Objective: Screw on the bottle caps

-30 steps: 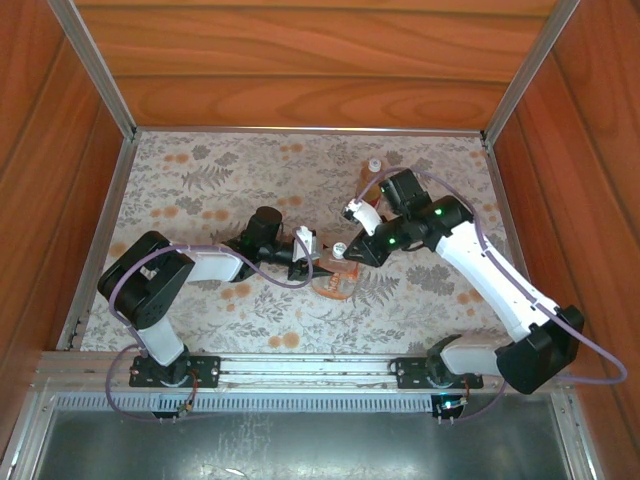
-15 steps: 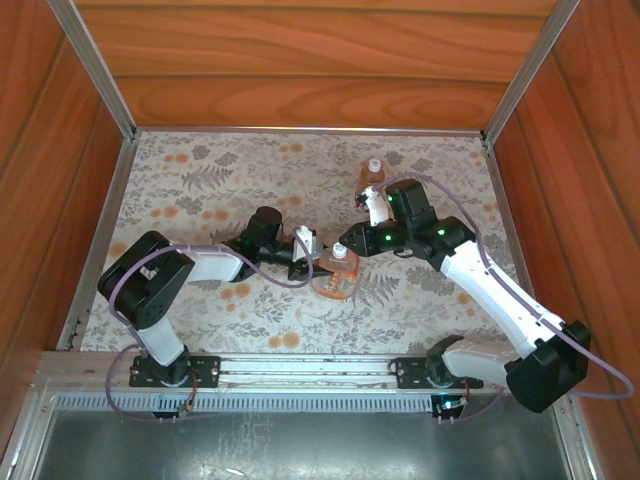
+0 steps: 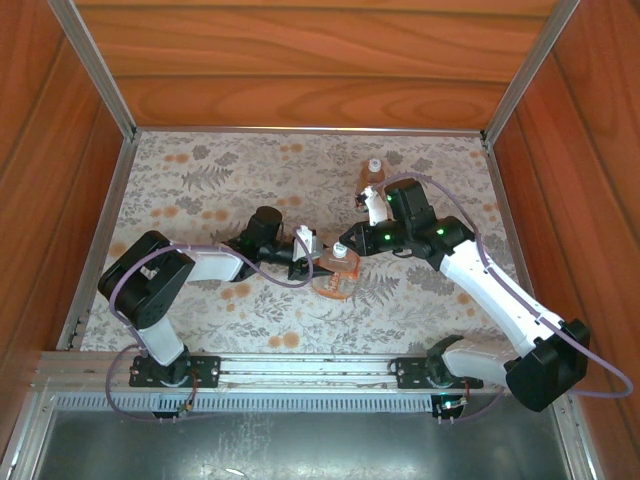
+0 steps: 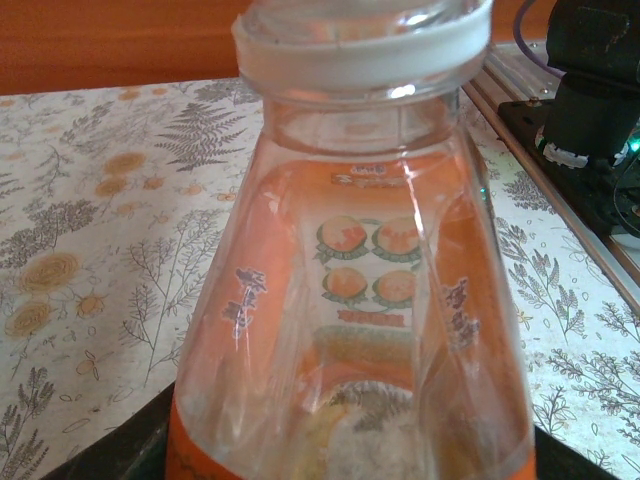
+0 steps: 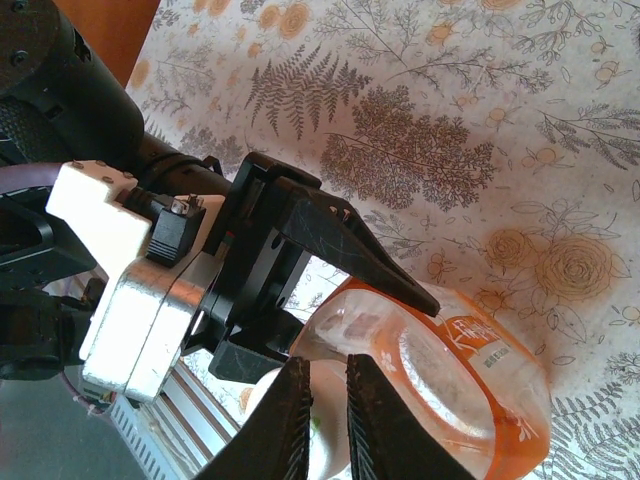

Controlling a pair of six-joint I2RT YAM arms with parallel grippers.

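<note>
While clamping the wide bottle [image 4: 360, 300] low on its body with left fingers [image 5: 340, 245] closed tight on it, holds it at the middle of the bench [image 3: 200, 200] with a white cap [image 4: 365, 45] sitting on the neck. Has right fingers [image 5: 280, 420] pinched almost together right at that cap; cannot tell whether actually gripping it. Shows slimmer bottle [image 3: 371, 182] upright and well apart toward the far side, second cap [image 3: 374, 163] on top.
</note>
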